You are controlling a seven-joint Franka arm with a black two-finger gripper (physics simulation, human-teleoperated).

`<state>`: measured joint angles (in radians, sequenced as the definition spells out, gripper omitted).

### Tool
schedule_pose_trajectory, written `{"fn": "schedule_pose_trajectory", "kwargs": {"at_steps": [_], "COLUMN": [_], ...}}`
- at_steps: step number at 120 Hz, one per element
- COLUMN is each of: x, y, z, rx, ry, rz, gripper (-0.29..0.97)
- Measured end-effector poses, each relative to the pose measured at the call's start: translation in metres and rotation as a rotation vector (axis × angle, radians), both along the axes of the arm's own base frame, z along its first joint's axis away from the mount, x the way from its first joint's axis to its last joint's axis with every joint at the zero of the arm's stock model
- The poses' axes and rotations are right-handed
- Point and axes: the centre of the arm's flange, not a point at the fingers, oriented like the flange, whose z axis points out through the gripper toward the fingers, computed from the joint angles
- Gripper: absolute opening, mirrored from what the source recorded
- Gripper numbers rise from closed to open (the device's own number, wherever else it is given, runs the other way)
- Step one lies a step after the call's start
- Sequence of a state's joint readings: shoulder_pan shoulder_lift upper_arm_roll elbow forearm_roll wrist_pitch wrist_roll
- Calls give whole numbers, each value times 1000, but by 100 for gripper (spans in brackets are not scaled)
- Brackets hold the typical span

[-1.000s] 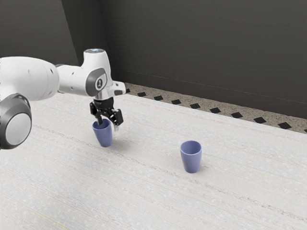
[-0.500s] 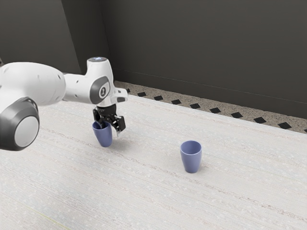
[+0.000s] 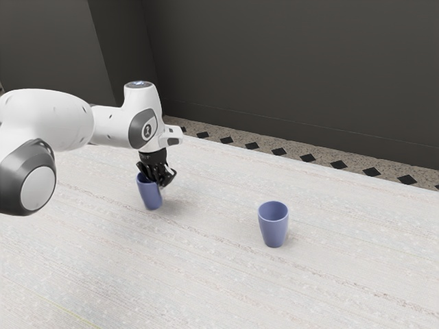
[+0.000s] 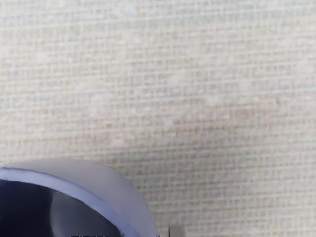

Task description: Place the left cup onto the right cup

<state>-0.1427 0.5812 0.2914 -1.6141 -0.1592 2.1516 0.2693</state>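
Note:
Two blue cups stand on the pale table. The left cup [image 3: 149,194] is under my hand, and my gripper [image 3: 157,177] is shut on the right side of its rim, one finger inside and one outside. Close under the hand in the wrist view, that cup [image 4: 54,197] appears as a blue rim with a dark inside. The right cup [image 3: 273,223] stands upright and alone, well toward the exterior view's right of the gripper, with its mouth open upward.
The table [image 3: 206,274] stretches wide around both cups. A dark wall and a strip of tiled floor [image 3: 309,154] run along its far edge. My white arm [image 3: 55,130] comes in from the exterior view's left.
The fingers were spread over the left cup's rim and have drawn together onto its wall. The hand sank slightly; the right cup has not moved.

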Motion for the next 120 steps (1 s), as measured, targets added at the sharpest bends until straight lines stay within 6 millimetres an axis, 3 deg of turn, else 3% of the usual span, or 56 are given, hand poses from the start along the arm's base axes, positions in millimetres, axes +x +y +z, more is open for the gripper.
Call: {"fn": "schedule_pose_trajectory", "kwargs": {"at_steps": [32, 68, 120], "x": [0, -15, -41], "y": [3, 1, -61], "z": [8, 65, 124], "rx": [4, -16, -56], "ry": [-9, -64, -71], "rz": [-7, -11, -99], "gripper": [-10, -10, -10]}}
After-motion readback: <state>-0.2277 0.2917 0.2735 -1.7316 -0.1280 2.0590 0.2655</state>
